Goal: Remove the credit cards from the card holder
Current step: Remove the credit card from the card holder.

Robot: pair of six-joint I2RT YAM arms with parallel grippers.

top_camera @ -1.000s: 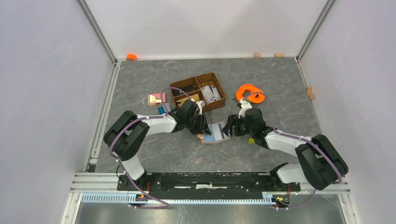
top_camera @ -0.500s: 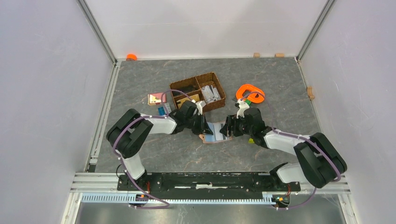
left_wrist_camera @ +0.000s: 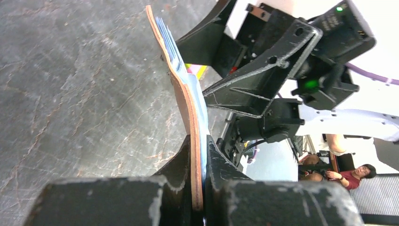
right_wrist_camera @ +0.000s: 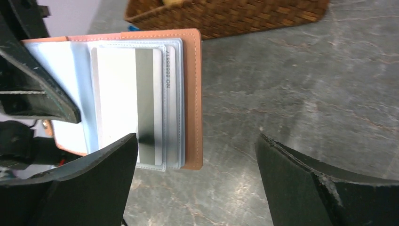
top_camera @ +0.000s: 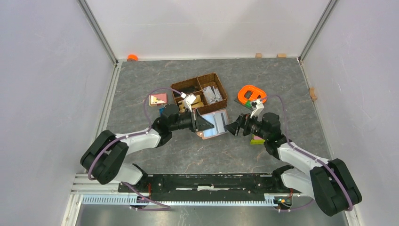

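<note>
The card holder [top_camera: 214, 123] is a reddish-brown wallet held open and lifted off the table, in front of the basket. My left gripper [top_camera: 202, 123] is shut on its left edge; in the left wrist view the holder [left_wrist_camera: 181, 80] stands edge-on, pinched between my jaws [left_wrist_camera: 198, 141]. Grey-white credit cards [right_wrist_camera: 124, 103] sit in its clear sleeves, one with a dark stripe. My right gripper [top_camera: 234, 128] is open and empty just right of the holder, apart from it. In the right wrist view its jaws [right_wrist_camera: 196, 139] stand wide below the holder's brown edge [right_wrist_camera: 193, 94].
The dark woven divided basket [top_camera: 200, 92] stands just behind the holder, also in the right wrist view [right_wrist_camera: 226, 14]. An orange ring-shaped object [top_camera: 251, 93] lies right of it. A pink-and-tan flat piece [top_camera: 157, 99] lies left. A small yellow-pink piece [top_camera: 257, 140] lies by my right arm.
My left gripper has lifted the card holder off the table and drawn it back toward the basket. My right gripper has risen and stands open.
</note>
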